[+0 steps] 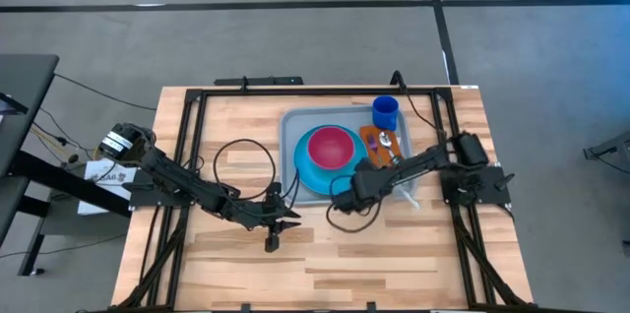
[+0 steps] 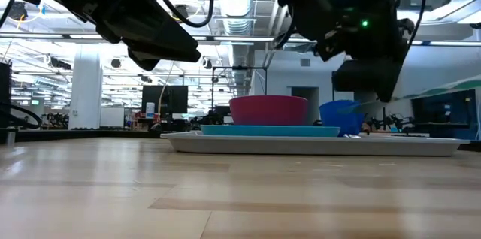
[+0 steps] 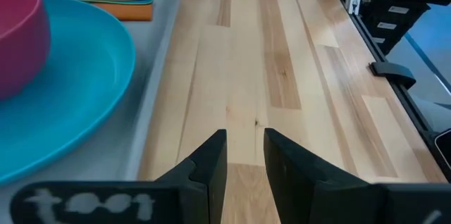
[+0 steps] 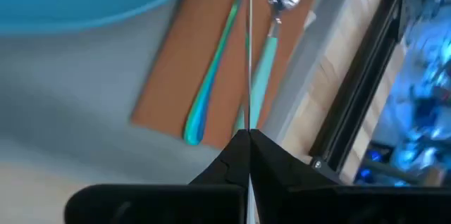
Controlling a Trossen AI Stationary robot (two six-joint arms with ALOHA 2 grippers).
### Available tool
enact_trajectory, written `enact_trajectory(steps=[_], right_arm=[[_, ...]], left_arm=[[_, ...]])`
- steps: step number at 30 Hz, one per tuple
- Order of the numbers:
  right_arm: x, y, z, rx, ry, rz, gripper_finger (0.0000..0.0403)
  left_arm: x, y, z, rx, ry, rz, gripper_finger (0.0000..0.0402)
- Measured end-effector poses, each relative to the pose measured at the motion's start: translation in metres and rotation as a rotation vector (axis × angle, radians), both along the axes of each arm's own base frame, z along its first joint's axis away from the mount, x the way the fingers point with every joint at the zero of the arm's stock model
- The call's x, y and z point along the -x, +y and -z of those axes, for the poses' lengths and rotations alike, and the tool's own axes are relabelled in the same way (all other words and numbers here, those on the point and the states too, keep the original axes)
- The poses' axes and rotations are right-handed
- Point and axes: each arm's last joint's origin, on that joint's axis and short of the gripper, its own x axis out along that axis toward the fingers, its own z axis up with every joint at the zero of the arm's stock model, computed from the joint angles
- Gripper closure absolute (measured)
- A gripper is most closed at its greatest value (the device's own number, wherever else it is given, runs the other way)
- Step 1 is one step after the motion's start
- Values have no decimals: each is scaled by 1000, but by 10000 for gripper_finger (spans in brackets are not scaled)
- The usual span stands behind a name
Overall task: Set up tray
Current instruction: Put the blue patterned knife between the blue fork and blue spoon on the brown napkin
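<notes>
The grey-blue tray [image 1: 295,126] [image 2: 301,145] lies flat on the far middle of the table. On it sits a round blue plate [image 1: 305,170] [image 3: 84,90] with a pink bowl [image 1: 331,146] [image 2: 268,109] on top. Beside them lie an orange napkin [image 1: 371,146] [image 4: 183,76], which carries a teal-handled spoon [image 4: 271,34] and a green-handled utensil [image 4: 211,83], and a blue cup [image 1: 385,111] [image 2: 342,115]. My left gripper [image 1: 291,217] [image 3: 245,146] hovers over bare wood near the tray's near edge, open by a narrow gap. My right gripper [image 1: 359,187] [image 4: 248,134] is shut, raised above the tray's near right part.
Black frame rails [image 1: 197,136] run along the table's left, right and far sides. Cables loop over the wood near the left arm [image 1: 241,160]. My right gripper holds a thin utensil above the tray's near right corner. Bare wood [image 1: 325,264] spreads across the near half.
</notes>
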Motion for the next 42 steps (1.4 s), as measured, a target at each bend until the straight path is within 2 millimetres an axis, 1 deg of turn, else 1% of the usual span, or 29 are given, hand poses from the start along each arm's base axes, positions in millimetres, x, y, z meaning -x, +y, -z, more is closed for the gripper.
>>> enact_trajectory(steps=[3, 6, 8, 10, 13, 16, 21, 23, 26, 30, 32, 37, 39, 42], right_arm=[[9, -11, -6, 71, -95, 91, 403], [17, -16, -19, 153, -306, 152, 403], [23, -18, -23, 144, -420, 152, 403], [30, -23, -23, 130, -479, 168, 403], [48, -35, -15, 138, -487, 214, 403], [62, -48, -1, 123, -499, 254, 403], [74, -75, 16, 79, -623, 290, 403], [77, -86, 23, 41, -652, 292, 403], [79, -97, 31, -22, -657, 272, 403], [76, -106, 32, -44, -680, 239, 403], [75, -109, 32, -46, -690, 223, 403], [76, -115, 32, -35, -698, 265, 403], [75, -115, 32, -33, -707, 278, 403], [75, -114, 32, -49, -702, 251, 400]], left_arm=[[0, 0, 0, 1, -4, 0, 319], [0, 0, 0, 1, -4, 0, 319], [0, 0, 0, 4, -3, 6, 319], [0, -1, 0, 8, -1, 14, 319], [0, -1, 0, 11, 1, 22, 319], [1, -2, 0, 11, 0, 26, 319], [0, -2, -1, 12, -6, 23, 319], [0, -2, -1, 15, -6, 22, 319], [0, -2, -1, 16, -6, 21, 319], [0, -2, -1, 16, -5, 21, 319], [0, -2, -1, 16, -5, 21, 319], [0, -2, -1, 17, -4, 21, 319], [0, -2, -1, 18, -4, 22, 319], [0, -2, -1, 19, -4, 22, 319]])
